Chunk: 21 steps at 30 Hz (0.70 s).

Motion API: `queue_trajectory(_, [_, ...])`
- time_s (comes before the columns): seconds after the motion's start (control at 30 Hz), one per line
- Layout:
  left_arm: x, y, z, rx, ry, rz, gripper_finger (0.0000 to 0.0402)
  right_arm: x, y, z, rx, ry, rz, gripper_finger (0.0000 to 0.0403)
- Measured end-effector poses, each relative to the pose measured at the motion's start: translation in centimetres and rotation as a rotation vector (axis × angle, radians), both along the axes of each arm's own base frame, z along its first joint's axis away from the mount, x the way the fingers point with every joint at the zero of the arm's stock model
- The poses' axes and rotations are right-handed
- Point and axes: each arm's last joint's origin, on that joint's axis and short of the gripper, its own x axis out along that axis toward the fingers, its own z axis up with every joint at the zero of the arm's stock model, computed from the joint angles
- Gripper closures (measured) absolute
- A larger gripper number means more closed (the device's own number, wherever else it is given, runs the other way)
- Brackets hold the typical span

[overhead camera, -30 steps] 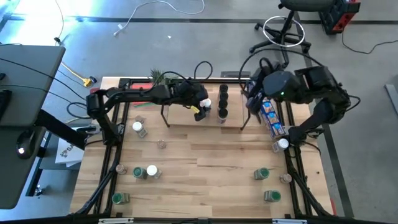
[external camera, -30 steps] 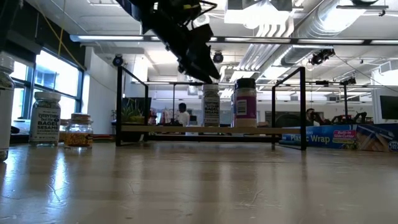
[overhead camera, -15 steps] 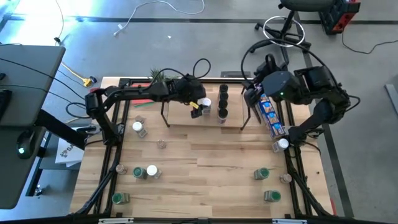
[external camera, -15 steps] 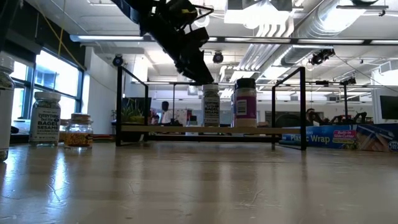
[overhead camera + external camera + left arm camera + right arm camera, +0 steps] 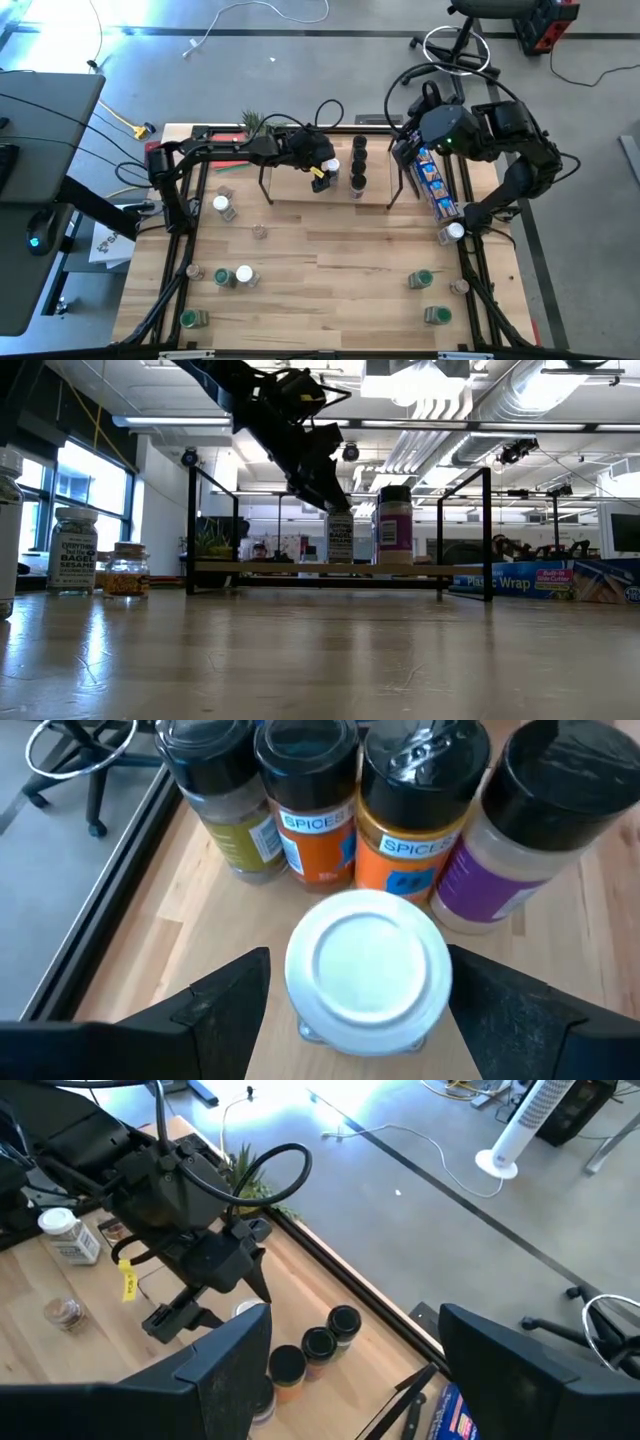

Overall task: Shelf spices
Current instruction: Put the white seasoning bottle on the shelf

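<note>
I see loose spices [image 5: 221, 206] scattered along the table's left and near edges, leaving the middle bare. My left gripper [image 5: 350, 1020] hovers over the shelf [image 5: 300, 190], fingers [image 5: 225, 1005] spread either side of a white-lidded jar [image 5: 365, 970] standing beside four black-lidded jars [image 5: 300, 795]. My right gripper [image 5: 355, 1370] hangs open above the shelf's right end, beside the blue box [image 5: 436, 185]

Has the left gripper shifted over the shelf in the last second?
Barely. The left gripper is about where it was over the shelf, beside the row of black-lidded jars, its fingers straddling the white-lidded jar.
</note>
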Motion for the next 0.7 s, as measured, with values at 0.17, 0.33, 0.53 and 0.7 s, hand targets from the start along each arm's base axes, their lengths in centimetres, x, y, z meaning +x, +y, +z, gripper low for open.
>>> queue_trajectory(0.17, [0.0,0.0,0.0,0.014,0.005,-0.014,0.0135,0.0,-0.1,0.0,-0.001,0.0,-0.002,0.0121])
queue_trajectory(0.33, [-0.1,0.1,0.0,0.03,0.01,-0.043,0.0193,0.0,0.0,0.0,0.002,0.0,0.0,0.0121])
queue_trajectory(0.53, [-0.4,1.1,0.1,0.003,-0.001,-0.046,0.0207,0.0,0.0,0.0,0.006,-0.005,-0.004,0.0121])
queue_trajectory(0.7, [-1.0,3.4,0.9,0.069,-0.008,-0.054,0.0207,0.0,0.0,0.0,0.007,-0.007,-0.006,0.0121])
